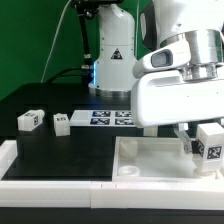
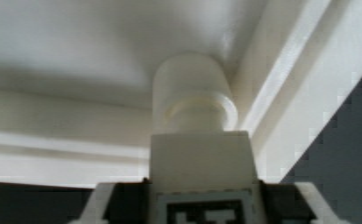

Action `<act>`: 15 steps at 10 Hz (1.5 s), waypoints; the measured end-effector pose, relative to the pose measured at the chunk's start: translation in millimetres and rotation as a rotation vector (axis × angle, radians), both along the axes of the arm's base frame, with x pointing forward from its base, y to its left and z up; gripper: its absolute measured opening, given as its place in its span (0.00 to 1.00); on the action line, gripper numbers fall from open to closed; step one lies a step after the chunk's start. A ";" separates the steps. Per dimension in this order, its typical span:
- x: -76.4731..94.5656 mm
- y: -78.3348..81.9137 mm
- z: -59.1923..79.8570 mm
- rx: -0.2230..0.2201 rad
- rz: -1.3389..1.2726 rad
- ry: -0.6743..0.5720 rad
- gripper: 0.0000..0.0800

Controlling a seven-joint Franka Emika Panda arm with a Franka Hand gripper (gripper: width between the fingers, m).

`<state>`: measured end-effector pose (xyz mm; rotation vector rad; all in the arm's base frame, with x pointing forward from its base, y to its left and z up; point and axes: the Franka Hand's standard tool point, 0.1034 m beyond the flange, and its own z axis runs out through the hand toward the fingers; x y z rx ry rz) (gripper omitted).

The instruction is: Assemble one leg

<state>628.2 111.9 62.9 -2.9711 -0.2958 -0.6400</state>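
Observation:
My gripper [image 1: 201, 141] is shut on a white leg [image 1: 209, 144] with a black-and-white tag and holds it upright at the exterior view's right. The leg stands over the near right corner of the large white tabletop [image 1: 150, 163]. In the wrist view the gripper [image 2: 199, 198] grips the leg [image 2: 197, 105] between its two fingers [image 2: 103, 200]. The leg's rounded end points into the inner corner of the tabletop [image 2: 89, 120], where two raised rims meet. I cannot tell whether the end touches it.
Two more loose legs [image 1: 30, 119] [image 1: 62, 122] lie on the black table at the exterior view's left. The marker board [image 1: 108, 117] lies behind the tabletop, in front of the arm's base. A white rail [image 1: 60, 190] runs along the table's front edge.

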 end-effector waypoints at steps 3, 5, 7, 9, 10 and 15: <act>1.1 0.6 -0.5 0.003 -0.004 -0.044 0.36; -4.9 -0.4 -1.8 0.002 -0.007 -0.077 0.36; -4.3 -0.6 -1.5 0.002 -0.007 -0.078 0.37; -4.3 -0.6 -1.6 0.002 -0.007 -0.078 0.76; -4.3 -0.6 -1.6 0.002 -0.007 -0.078 0.80; -2.9 -2.6 23.7 0.004 -0.014 -0.051 0.81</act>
